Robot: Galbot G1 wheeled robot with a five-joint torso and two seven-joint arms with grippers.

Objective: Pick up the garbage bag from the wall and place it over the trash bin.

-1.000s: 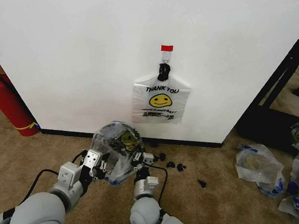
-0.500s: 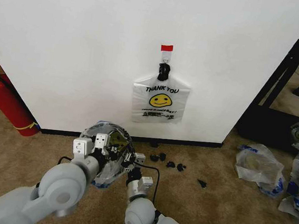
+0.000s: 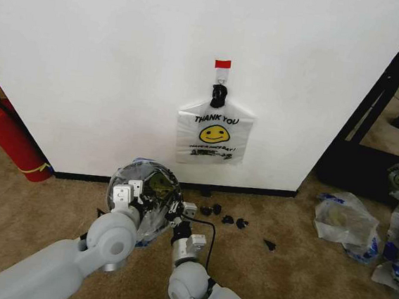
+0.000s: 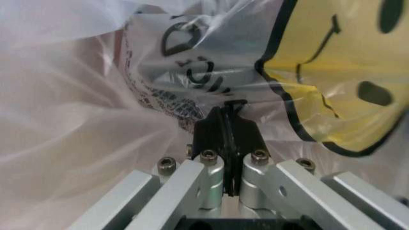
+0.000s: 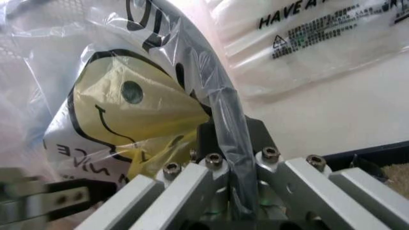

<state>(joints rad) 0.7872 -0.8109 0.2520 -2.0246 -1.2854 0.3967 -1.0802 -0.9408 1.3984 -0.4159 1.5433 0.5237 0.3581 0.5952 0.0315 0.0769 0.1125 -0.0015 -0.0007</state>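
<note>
The garbage bag [image 3: 141,186], see-through with black print and a yellow smiley [image 5: 121,110], bulges in a round shape low in front of the wall [image 3: 109,63], just above the carpet. My left gripper [image 3: 127,198] is shut and pushes into its middle; in the left wrist view the black fingertips [image 4: 217,127] press together on the film. My right gripper [image 3: 180,212] is shut on a fold of the plastic [image 5: 227,120] at the bag's near right side. The trash bin is hidden under the bag; a dark meshed patch [image 4: 167,99] shows through the plastic.
A see-through THANK YOU bundle [image 3: 214,133] hangs below a red tape strip [image 3: 223,64]. A red fire extinguisher [image 3: 6,138] leans at the left. Black scraps [image 3: 225,217] lie on the carpet; lumpy clear bags [image 3: 345,220] and a black frame [image 3: 384,104] stand at the right.
My left arm has swung down and forward, bringing its gripper into the bag's middle. The bag has shifted left and towards the wall and spread rounder. My right gripper moved slightly left.
</note>
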